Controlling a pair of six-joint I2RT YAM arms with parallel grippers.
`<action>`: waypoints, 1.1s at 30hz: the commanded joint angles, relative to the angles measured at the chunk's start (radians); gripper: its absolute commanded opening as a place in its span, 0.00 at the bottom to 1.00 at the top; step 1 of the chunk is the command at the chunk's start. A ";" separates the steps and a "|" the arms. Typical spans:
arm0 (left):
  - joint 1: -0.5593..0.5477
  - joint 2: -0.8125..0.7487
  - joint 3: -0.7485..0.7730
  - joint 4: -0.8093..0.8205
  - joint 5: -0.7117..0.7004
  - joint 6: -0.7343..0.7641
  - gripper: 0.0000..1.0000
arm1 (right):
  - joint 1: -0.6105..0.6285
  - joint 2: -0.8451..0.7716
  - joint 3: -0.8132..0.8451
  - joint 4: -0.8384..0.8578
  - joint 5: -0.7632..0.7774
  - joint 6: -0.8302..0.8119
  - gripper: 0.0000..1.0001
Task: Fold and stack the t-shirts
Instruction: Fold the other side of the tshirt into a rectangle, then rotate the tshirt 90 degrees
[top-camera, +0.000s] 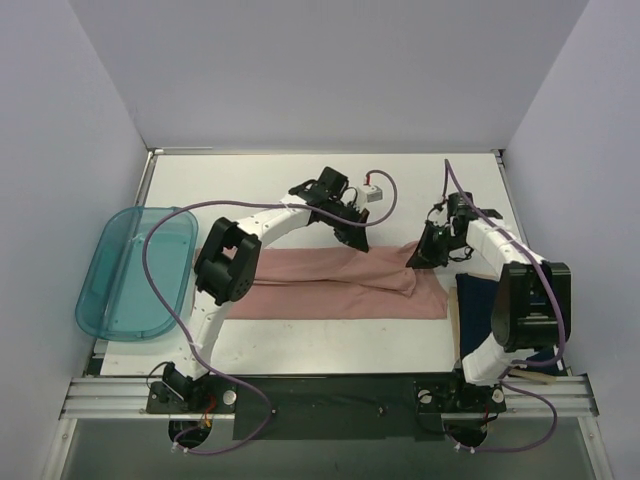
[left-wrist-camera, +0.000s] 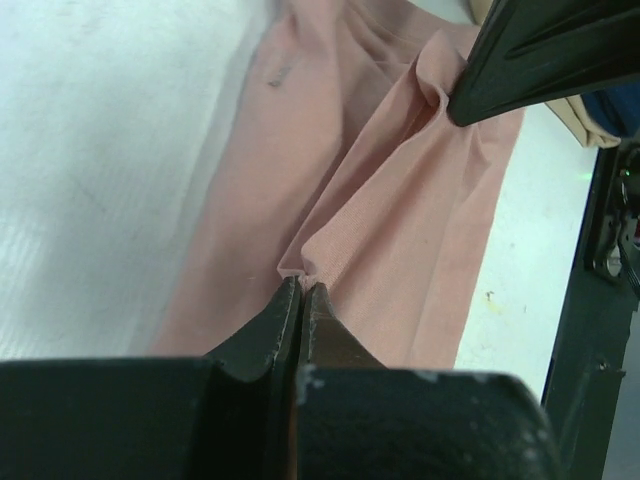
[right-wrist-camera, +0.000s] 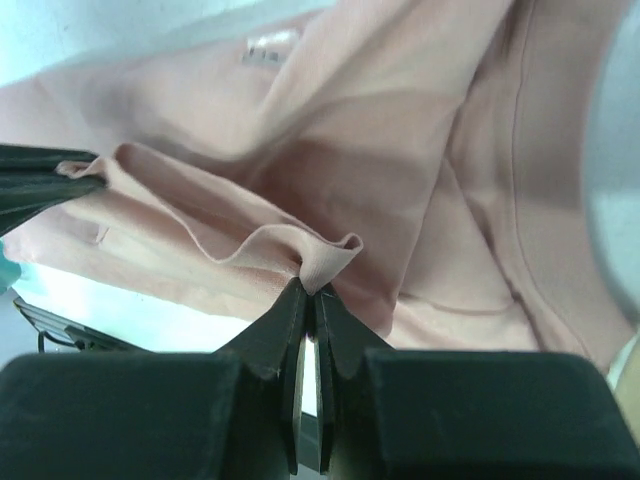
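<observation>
teal translucent tray (top-camera: 135, 272) lying lengthwise at left edge of white surface (top-camera: 300, 185); tan board (top-camera: 532, 374) at near-right corner, mostly covered

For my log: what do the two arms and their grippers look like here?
Both the left arm and right arm have white links with bulky black joint housings, each trailed by a loose purple cable. The left gripper and right gripper are black, with two tapered fingers.
</observation>
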 joint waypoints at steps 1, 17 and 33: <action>0.023 -0.039 -0.018 0.099 -0.058 -0.059 0.00 | -0.012 0.098 0.057 -0.007 0.025 0.000 0.00; -0.003 -0.006 0.037 0.007 -0.148 0.059 0.44 | -0.015 0.072 0.103 -0.026 0.181 0.046 0.40; 0.282 -0.277 -0.145 -0.306 -0.346 0.326 0.29 | -0.043 0.365 0.273 0.010 0.160 0.253 0.00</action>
